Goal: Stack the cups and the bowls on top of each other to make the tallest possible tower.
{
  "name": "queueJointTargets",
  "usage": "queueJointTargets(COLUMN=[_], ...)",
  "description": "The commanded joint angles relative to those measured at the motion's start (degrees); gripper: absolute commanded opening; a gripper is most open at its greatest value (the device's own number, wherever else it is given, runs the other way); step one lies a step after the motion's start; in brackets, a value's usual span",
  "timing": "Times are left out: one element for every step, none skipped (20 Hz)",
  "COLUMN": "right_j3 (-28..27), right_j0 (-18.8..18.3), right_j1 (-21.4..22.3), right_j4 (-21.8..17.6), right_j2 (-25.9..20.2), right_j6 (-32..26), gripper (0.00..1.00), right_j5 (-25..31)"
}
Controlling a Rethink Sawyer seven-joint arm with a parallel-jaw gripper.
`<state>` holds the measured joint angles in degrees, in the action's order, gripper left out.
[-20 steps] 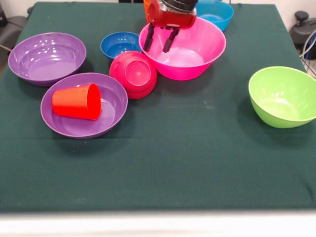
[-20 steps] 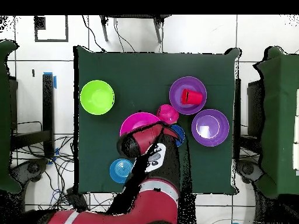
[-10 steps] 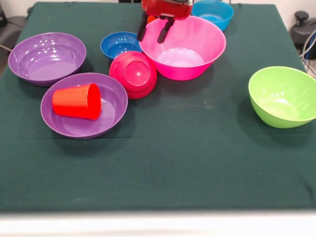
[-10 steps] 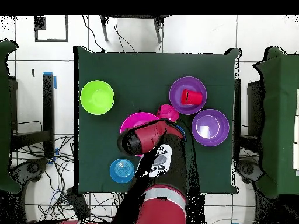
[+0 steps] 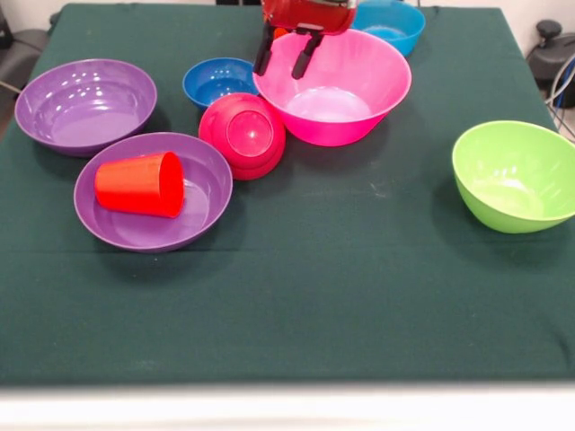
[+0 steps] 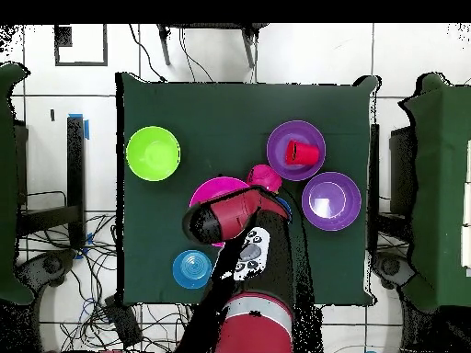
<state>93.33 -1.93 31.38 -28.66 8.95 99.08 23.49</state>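
Dark green cloth covers the table (image 5: pixel 359 296); no tower is built yet. Largest, the glossy pink plastic bowl (image 5: pixel 346 99) sits at the far side, the gripper (image 5: pixel 282 57) hanging above its rim, jaws apart and empty. A red tapered cup (image 5: pixel 139 184) lies tipped in the purple shallow bowl (image 5: pixel 202 211) — likely to roll if nudged. Overhead, the arm hides the gripper.

Seven bowls (image 5: pixel 332 85) and two cups (image 5: pixel 139 184).
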Motion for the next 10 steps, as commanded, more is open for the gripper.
queueJointTargets(right_j3=[-2.1,-2.4,-2.7,-2.9,-3.2,-3.4,-3.5,-3.6,-3.7,-3.8], right_j0=[2.4,3.0,3.4,3.8,4.0,4.3,4.4,4.7,4.8,5.1], right_j1=[-3.8,-4.1,-4.2,-4.6,-4.9,-5.2,-5.4,-5.7,-5.8,-5.8], right_j4=[-4.6,-5.2,-5.7,-6.1,-6.2,-6.4,-6.5,-6.6,-6.6,-6.6], right_j2=[-3.3,-2.6,-2.2,-1.7,-1.4,-1.1,-0.8,-0.6,-0.4,-0.2], right_j6=[1.9,2.1,2.1,2.4,2.7,2.9,3.1,3.4,3.5,3.7], gripper=[1.00,1.00,1.00,1.00,1.00,1.00,1.00,1.00,1.00,1.00], right_j5=[-3.2,-3.5,-3.6,-4.0,-4.2,-4.3,-4.5,-4.7,-4.9,-4.8])
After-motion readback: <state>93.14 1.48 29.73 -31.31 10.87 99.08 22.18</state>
